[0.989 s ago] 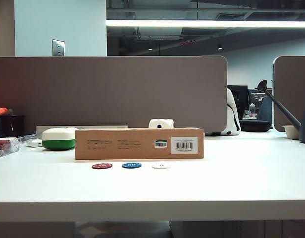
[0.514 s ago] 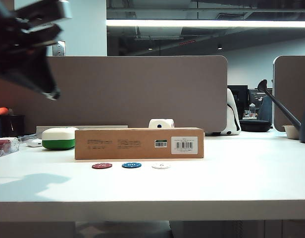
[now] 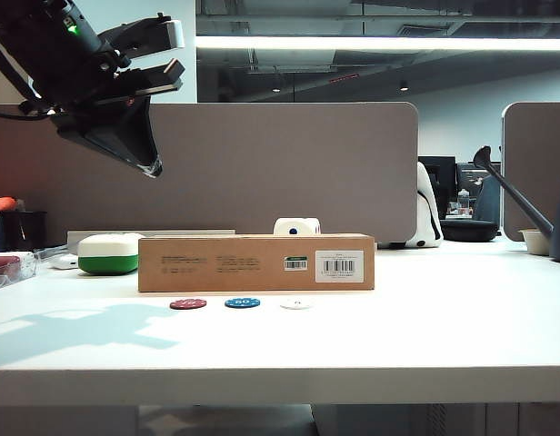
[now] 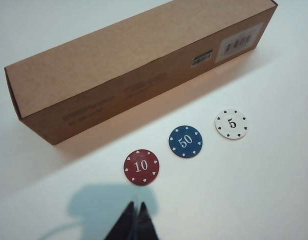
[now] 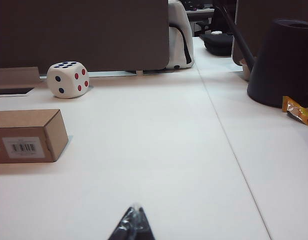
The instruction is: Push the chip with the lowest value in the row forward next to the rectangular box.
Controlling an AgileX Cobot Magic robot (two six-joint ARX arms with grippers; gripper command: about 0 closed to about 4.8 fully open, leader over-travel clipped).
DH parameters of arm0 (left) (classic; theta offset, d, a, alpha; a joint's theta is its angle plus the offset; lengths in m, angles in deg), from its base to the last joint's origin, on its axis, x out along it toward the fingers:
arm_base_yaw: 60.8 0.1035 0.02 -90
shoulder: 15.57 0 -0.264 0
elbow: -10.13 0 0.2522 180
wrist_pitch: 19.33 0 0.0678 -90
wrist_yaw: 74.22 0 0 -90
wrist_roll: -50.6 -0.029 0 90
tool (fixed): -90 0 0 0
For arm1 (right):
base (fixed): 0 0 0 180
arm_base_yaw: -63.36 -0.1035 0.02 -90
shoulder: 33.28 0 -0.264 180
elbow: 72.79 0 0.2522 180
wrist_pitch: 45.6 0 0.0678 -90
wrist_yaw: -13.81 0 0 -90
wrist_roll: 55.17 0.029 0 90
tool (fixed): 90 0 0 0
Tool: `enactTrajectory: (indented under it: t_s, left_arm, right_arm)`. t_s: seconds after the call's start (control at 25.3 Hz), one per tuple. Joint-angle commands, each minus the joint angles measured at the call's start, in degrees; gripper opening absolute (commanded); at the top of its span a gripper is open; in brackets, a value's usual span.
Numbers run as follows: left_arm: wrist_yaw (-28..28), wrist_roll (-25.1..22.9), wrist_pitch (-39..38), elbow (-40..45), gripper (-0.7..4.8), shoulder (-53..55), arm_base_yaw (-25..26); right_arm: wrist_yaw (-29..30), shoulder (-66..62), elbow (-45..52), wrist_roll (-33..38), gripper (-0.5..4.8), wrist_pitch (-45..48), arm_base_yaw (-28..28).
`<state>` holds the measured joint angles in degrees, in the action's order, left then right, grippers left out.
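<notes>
Approach step: left gripper [image 4: 135, 221], fingers pressed together, hangs high over the row; next, descend behind white 5 chip [image 4: 231, 124], nudge toward rectangular box [image 4: 139, 65]; right gripper [image 5: 132, 223] closed, raised, idle.

- I am working in an open-plan office.
- Grey desk dividers [image 3: 262, 168] stand along the far edge of my white desk [image 3: 425, 336].
- Beyond them I see dark monitors [image 3: 453, 177], exposed ceiling ducts and a long strip light [image 3: 380, 43].
</notes>
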<state>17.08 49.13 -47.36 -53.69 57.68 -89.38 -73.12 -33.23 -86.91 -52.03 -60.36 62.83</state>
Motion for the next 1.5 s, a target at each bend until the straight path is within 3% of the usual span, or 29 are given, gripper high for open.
enactTrajectory:
  t_s: [0.04,0.2,0.32,0.36,0.44,0.75,0.83,0.95,1.07,1.19,1.34,1.5]
  left_arm:
    - [-0.04,-0.04,0.66,-0.35,-0.05,-0.09,0.02]
    - [0.02,-0.02,0.66,-0.35,-0.05,-0.11,0.02]
    - [-0.02,-0.04,0.66,-0.35,-0.05,-0.09,0.02]
    - [-0.02,-0.02,0.66,-0.35,-0.05,-0.09,0.02]
    - [0.0,-0.04,0.66,-0.35,-0.05,-0.09,0.02]
    - [0.0,-0.04,0.66,-0.35,-0.05,-0.09,0.02]
    - [0.0,-0.02,0.66,-0.35,-0.05,-0.09,0.02]
    - [0.0,-0.04,0.66,-0.35,-0.05,-0.09,0.02]
    - [0.0,-0.04,0.63,-0.33,-0.05,-0.09,0.02]
    - [0.0,-0.04,0.66,-0.33,-0.05,-0.09,0.02]
    - [-0.02,-0.04,0.66,-0.33,-0.05,-0.09,0.02]
    - [0.0,-0.04,0.66,-0.33,-0.05,-0.09,0.02]
  right_arm:
    - [0.09,0.04,0.26,-0.11,-0.06,0.9,-0.02]
    - [1.9,0.04,0.26,1.01,-0.06,1.51,-0.04]
    - [7.41,0.04,0.24,19.39,-0.06,4.26,-0.07]
    - [12.11,0.04,0.24,30.27,-0.06,6.29,-0.09]
    - [15.56,0.04,0.26,37.35,0.01,8.66,-0.11]
    - [22.99,0.04,0.11,43.06,0.04,26.8,-0.17]
    - [20.83,-0.07,-0.22,50.18,-0.06,34.32,-0.17]
    - [16.44,-0.13,-3.48,56.37,-0.06,32.52,-0.09]
    - [15.96,-0.57,-11.28,56.15,-0.06,20.79,-0.02]
    - [17.31,-7.69,-27.93,39.93,-0.06,-2.32,-0.09]
    - [20.13,-19.93,-38.49,33.99,-0.06,-14.27,-0.15]
    - [21.53,-30.42,-42.38,32.46,-0.06,-15.26,-2.01]
